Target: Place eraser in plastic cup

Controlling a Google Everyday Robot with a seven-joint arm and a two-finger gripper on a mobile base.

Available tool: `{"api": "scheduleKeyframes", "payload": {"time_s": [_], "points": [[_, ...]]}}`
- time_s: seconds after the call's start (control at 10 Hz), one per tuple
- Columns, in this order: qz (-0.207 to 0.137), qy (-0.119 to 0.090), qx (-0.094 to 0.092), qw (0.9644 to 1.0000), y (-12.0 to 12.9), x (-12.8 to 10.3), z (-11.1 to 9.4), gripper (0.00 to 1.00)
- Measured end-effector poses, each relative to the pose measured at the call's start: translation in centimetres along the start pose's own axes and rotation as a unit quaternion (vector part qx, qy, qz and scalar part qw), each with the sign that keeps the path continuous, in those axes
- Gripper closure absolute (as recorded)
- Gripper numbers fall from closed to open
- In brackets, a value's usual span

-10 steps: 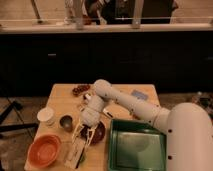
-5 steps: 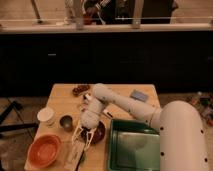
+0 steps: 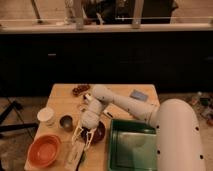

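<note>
Lowered from a second ago, my arm now hangs my gripper (image 3: 86, 136) low over the front of the wooden table (image 3: 61, 97), between the orange bowl (image 3: 44, 150) and the green tray (image 3: 134, 149). My fingers are not fully shut, and I cannot make out whether anything is held between them. The eraser (image 3: 73, 155) is a pale block near the table's front edge. The plastic cup I cannot pick out with any certainty; my arm and a dark round dish (image 3: 97, 133) fill the middle of the table, while the white cup (image 3: 46, 116) and dark metal cup (image 3: 66, 122) sit to the left. By my reckoning the pickup is already done. Next, I judge, calls for spreading my fingers to release the eraser into the cup.
</note>
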Motion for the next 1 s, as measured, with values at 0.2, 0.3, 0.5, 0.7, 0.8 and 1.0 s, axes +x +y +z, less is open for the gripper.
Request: {"api": "scheduleKeyframes", "payload": {"time_s": [0.2,0.3,0.5,0.7,0.8,1.0], "points": [[0.005,-0.009,0.000,0.9999,0.18,0.20,0.00,0.85],[0.005,-0.011,0.000,0.9999,0.19,0.26,-0.04,0.85],[0.006,-0.014,0.001,0.9999,0.15,0.36,-0.09,0.85],[0.005,-0.015,0.002,0.9999,0.10,0.51,-0.14,0.85],[0.004,-0.015,0.003,0.9999,0.09,0.63,-0.18,0.85],[0.004,-0.015,0.005,0.9999,0.09,0.72,-0.23,0.84]]}}
